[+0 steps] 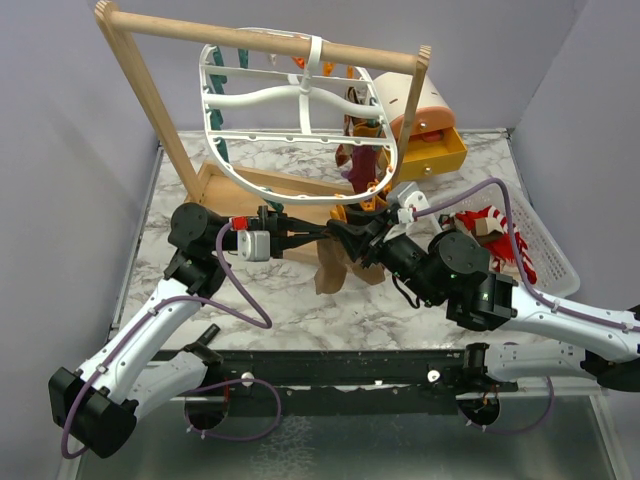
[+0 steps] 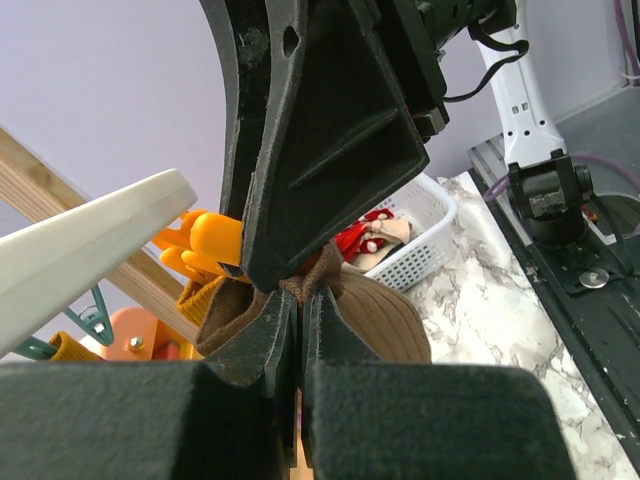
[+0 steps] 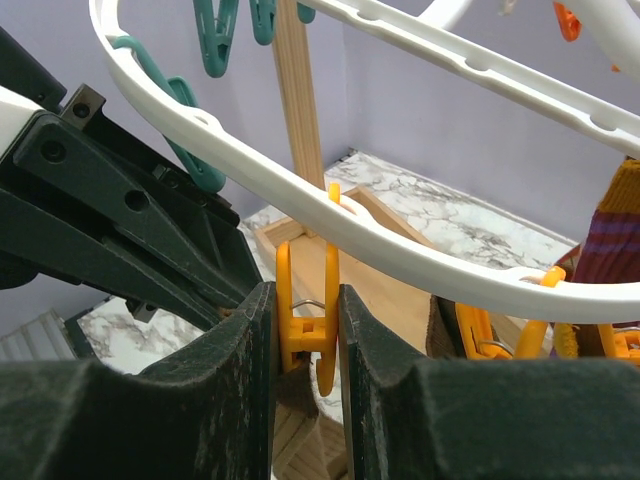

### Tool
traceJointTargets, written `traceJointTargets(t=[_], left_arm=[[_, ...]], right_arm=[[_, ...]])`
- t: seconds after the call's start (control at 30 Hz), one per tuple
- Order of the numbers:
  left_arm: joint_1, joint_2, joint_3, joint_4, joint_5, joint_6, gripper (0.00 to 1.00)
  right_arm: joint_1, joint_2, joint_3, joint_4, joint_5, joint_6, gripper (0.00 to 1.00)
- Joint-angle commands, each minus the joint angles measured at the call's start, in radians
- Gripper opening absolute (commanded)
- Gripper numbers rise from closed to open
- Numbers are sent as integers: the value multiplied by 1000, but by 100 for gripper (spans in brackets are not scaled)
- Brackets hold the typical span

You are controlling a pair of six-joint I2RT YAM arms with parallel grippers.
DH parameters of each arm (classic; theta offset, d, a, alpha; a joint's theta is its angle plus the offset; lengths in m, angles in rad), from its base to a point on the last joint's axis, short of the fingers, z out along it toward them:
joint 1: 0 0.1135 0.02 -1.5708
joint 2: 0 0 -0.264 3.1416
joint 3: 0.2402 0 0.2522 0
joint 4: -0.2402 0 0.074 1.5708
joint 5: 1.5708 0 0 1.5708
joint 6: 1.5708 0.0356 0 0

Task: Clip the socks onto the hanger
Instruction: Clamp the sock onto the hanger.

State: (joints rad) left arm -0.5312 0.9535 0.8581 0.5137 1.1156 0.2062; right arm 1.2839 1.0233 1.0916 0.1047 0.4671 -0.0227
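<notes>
The white oval hanger (image 1: 300,100) hangs from the wooden rack. My left gripper (image 2: 298,310) is shut on the cuff of a tan-brown sock (image 2: 385,320), holding it up under the ring's near rim (image 3: 300,200). In the top view that sock (image 1: 345,265) droops below both grippers. My right gripper (image 3: 308,300) is shut on an orange clip (image 3: 308,320) that dangles from the rim, squeezing its handles. The sock's edge (image 3: 291,391) sits right at the clip's lower jaws. A maroon sock (image 1: 360,160) and an argyle sock (image 1: 366,110) hang on the hanger's right side.
The wooden rack (image 1: 150,90) has its tray base (image 1: 250,185) under the hanger. A white slatted basket (image 1: 545,245) at the right holds red-and-white socks (image 1: 495,235). A yellow drawer box (image 1: 440,150) stands behind. Teal clips (image 3: 215,30) hang on the ring's far side.
</notes>
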Motion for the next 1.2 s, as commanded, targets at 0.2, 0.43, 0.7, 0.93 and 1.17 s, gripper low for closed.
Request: traceJointTargets(t=[0.2, 0.43, 0.7, 0.93, 1.17], left_arm=[[7, 5, 34, 12, 11, -2, 0], [7, 4, 13, 8, -4, 6, 0], [7, -3, -2, -2, -26, 12, 0], [7, -25, -20, -19, -54, 11, 43], [7, -84, -42, -88, -101, 34, 86]], right_arm=[[9, -12, 30, -100, -28, 42, 23], [9, -39, 58, -90, -48, 91, 49], [9, -50, 119, -166, -59, 136, 72], [9, -58, 204, -298, -95, 175, 84], [9, -61, 296, -447, -147, 209, 87]])
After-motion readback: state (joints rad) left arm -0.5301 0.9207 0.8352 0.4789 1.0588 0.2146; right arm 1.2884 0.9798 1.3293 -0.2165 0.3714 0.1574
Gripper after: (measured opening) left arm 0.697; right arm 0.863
